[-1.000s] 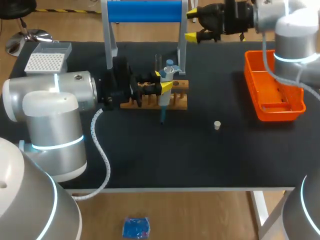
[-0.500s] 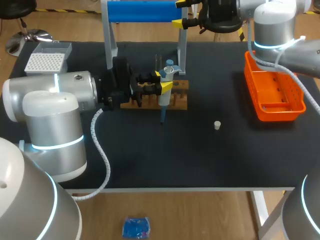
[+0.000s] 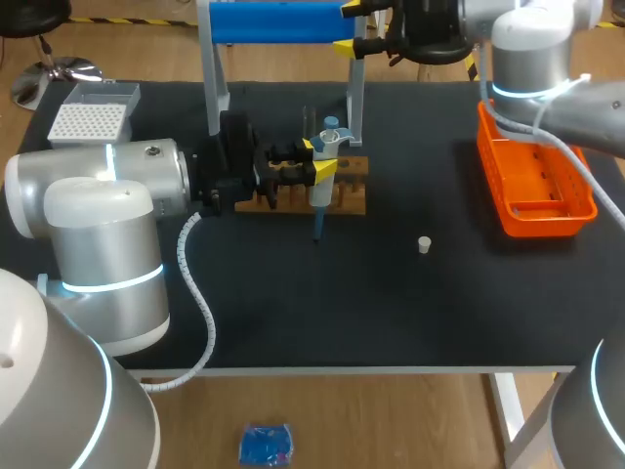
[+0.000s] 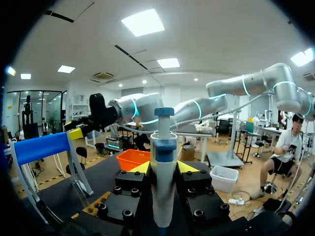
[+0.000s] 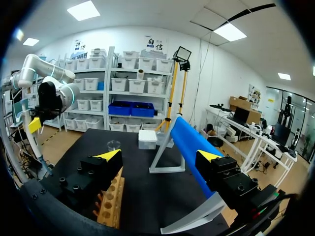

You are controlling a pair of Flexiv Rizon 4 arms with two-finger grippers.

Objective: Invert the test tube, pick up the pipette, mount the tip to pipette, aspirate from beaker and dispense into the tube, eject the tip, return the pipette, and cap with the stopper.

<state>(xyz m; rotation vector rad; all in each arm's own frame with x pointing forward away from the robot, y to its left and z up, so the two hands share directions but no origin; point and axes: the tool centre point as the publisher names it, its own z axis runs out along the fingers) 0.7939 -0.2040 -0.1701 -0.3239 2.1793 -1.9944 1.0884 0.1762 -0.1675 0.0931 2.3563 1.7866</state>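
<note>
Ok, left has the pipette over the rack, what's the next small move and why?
Probably carry the pipette in the left gripper to the tip box: it is clamped upright above the wooden rack, I cannot make out a tip on its end, and the right gripper is open, by the blue stand.

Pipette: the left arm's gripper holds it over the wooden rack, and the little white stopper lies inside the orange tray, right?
Not quite. The left gripper does hold the pipette over the wooden rack, but the white stopper lies on the bare black table, apart from the orange tray. The head view shows it.
</note>
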